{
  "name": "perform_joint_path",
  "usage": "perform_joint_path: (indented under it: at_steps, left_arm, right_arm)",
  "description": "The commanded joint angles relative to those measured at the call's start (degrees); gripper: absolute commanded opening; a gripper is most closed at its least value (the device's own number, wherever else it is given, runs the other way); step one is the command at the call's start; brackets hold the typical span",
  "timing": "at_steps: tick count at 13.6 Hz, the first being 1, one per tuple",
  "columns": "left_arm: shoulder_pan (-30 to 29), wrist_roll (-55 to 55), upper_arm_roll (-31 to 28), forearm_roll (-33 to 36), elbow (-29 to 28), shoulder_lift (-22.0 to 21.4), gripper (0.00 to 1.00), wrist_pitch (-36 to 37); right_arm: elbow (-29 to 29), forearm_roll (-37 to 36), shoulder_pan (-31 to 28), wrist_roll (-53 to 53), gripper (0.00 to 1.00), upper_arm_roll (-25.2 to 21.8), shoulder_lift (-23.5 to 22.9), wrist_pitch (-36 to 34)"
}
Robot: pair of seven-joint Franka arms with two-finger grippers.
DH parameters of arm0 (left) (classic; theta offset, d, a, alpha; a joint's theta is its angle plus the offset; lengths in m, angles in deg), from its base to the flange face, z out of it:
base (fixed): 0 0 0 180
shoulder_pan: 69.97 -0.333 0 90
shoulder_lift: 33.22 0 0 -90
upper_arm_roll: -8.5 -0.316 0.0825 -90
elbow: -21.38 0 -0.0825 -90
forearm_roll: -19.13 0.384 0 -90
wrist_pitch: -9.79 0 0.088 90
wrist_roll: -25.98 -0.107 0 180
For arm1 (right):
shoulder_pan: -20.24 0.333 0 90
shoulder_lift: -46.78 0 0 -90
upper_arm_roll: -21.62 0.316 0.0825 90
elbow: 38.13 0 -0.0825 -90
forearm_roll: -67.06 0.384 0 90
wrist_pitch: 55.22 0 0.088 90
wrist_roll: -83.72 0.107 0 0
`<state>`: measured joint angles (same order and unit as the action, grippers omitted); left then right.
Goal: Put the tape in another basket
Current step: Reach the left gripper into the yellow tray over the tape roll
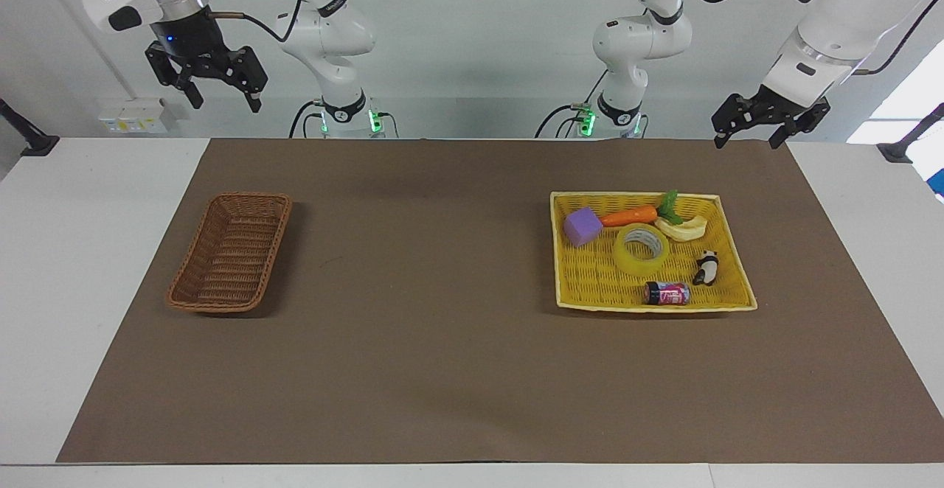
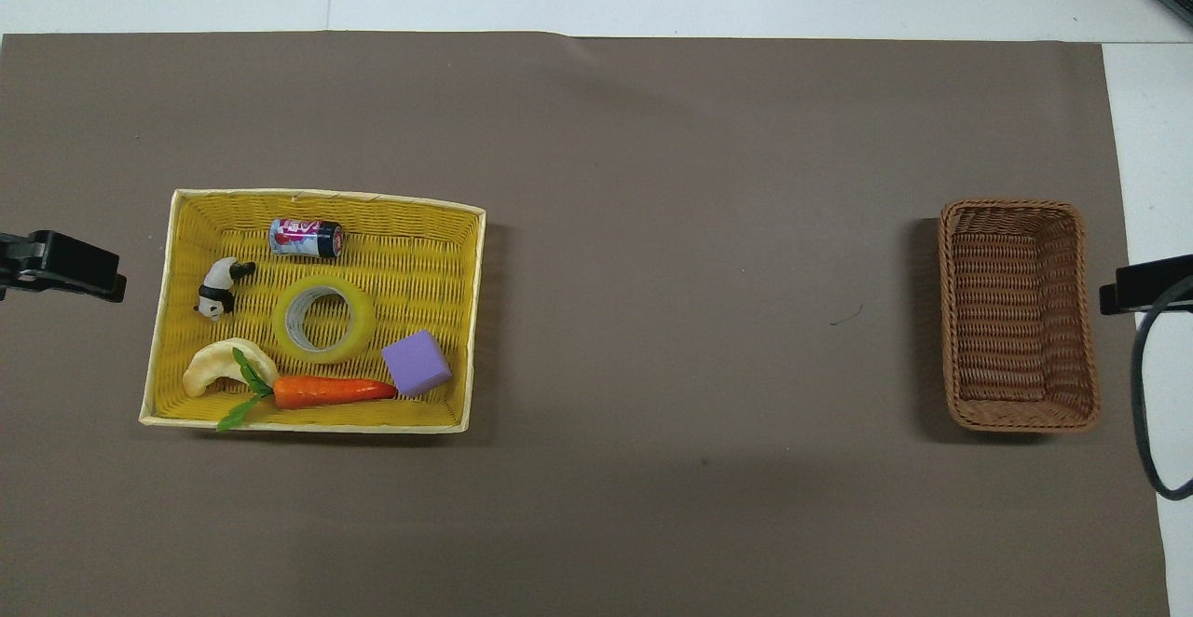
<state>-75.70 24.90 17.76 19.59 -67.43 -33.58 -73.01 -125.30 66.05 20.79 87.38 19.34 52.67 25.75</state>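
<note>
You are looking at the tape [image 1: 641,249] lying flat in the middle of the yellow tray [image 1: 726,211], untouched. The purple block [image 1: 582,226], carrot [image 1: 628,216] and pale curved piece [image 1: 684,228] are sitting on the side of the tape nearer to the robots, the small can [image 1: 667,293] on the farther side, and the panda figure [image 1: 706,267] just beside the tape toward the left arm's end of the table. The wicker basket [image 1: 231,251] is waiting well apart from the tape, at the right arm's end.

Your left gripper [image 1: 749,135] is hanging high in the air with its jaws spread wide and gripping nothing, at the left arm's end of the mat. Your right gripper [image 1: 220,97] is waiting up by the basket end, jaws likewise apart and empty.

Watch the descent: the tape is lying crowded, so a finger coming down off-centre is likely knocking the panda or the curved piece, or pinching one along with the roll. The roll's smooth wall could also be slipping from a shallow hold during the long carry to the basket, and a low carry could be catching the tray's rim.
</note>
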Motion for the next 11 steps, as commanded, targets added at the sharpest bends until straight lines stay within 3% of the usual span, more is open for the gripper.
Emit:
perform_joint_path:
  at_steps: [1,11]
  left_arm:
    - [-0.6,-0.6,0.2,-0.9,-5.5,-1.7,1.0,-4.7]
    - [-0.2,-0.7,0.2,-1.2,-20.0,-1.8,1.0,-21.2]
  right_arm:
    - [-1.0,0.9,-0.5,-1.3,1.0,0.0,1.1,-0.4]
    - [-1.0,0.9,-0.5,-1.3,1.0,0.0,1.1,-0.4]
